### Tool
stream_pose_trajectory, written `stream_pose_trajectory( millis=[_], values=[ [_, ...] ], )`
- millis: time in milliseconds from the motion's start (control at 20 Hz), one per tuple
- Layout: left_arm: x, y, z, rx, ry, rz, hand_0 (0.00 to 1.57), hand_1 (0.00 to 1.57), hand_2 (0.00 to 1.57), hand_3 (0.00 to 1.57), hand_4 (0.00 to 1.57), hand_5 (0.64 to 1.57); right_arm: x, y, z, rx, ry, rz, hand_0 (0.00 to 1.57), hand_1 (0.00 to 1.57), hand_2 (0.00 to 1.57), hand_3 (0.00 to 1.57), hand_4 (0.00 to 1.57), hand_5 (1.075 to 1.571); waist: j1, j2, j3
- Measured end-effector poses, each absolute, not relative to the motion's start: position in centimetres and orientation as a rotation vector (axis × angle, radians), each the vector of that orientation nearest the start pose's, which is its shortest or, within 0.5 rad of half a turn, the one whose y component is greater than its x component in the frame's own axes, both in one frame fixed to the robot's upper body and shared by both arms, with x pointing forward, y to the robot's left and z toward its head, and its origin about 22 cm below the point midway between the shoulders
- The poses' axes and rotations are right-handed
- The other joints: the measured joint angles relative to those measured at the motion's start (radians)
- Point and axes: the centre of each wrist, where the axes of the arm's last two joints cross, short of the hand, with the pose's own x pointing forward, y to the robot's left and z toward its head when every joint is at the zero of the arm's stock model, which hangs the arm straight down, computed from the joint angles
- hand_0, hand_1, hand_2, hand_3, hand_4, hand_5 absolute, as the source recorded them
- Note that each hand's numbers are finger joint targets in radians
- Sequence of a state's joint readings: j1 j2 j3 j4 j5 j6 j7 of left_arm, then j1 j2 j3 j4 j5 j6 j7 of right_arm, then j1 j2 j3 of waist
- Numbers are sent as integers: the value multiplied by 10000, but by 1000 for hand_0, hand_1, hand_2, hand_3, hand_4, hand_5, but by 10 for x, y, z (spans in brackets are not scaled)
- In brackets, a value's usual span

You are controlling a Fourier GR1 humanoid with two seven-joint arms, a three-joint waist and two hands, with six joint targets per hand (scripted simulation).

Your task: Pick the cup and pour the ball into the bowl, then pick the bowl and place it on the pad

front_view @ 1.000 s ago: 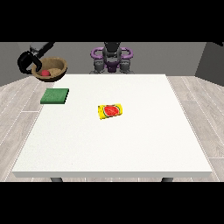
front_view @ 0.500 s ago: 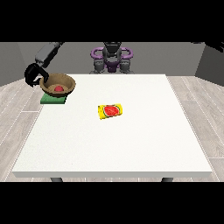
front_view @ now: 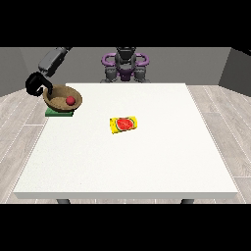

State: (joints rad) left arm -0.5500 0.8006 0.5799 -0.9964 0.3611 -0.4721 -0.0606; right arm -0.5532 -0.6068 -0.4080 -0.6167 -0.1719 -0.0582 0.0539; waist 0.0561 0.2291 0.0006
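A: What's on the white surface (front_view: 147, 162), counted out?

B: One brown bowl (front_view: 62, 97), one red ball (front_view: 70, 101), one green pad (front_view: 59, 112), and one yellow cup (front_view: 124, 124) lying on its side.

A: Where's the ball?

B: Inside the bowl, toward the side nearer the middle of the surface.

A: And the bowl?

B: At the far corner on the view's left, over the green pad. The pad shows only as a strip below the bowl's base. The bowl is tilted, with its rim higher on the outer side. I can't tell whether its base touches the pad.

A: Any hands in view?

B: Two. The hand at the view's left (front_view: 36, 83) is at the bowl's outer rim, with its arm coming down from the top. Its black fingers (front_view: 48, 87) curl in a hook and close on the rim of the bowl. Only part of the other black hand shows, at the top right corner.

A: And the cup?

B: Near the middle of the surface, well apart from the bowl and pad, with nothing touching it.

A: Any writing or brand on it?

B: No letters that I can read. Its yellow side carries a round red mark with a greenish edge, a bit like a fruit slice. The bowl, pad and ball are plain.

A: And the robot?

B: One, small, behind the far edge, with a dark torso and purple shoulders (front_view: 125, 61).
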Motion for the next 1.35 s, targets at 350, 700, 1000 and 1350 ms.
stream_pose_trajectory(
  millis=[350, 700, 1000, 1350],
  values=[
    [292, 522, 209, 2303, -19438, -141, 0, 0, 0, 0, 1185, 1563, 333, -473, 68, -5392, -12876, -4157, 1463, 1463, 1413, 835, 0, 1532, 18, 124, -3],
    [289, 528, 219, 2409, -19775, -171, 0, 0, 0, 0, 1194, 1567, 346, -456, 66, -5382, -13569, -4591, 1151, 1151, 1324, 1000, 187, 1532, 181, 554, -4],
    [289, 526, 229, 2397, -20013, -363, 0, 0, 0, 0, 1208, 1569, 349, -462, 76, -5522, -13486, -3708, 0, 0, 0, 0, 0, 1410, 422, 761, -7],
    [301, 502, 212, 2064, -19489, -528, 0, 0, 0, 0, 1190, 1569, 351, -462, 75, -5553, -12710, -2755, 0, 0, 0, 0, 200, 1375, 455, -37, 2]
  ],
)
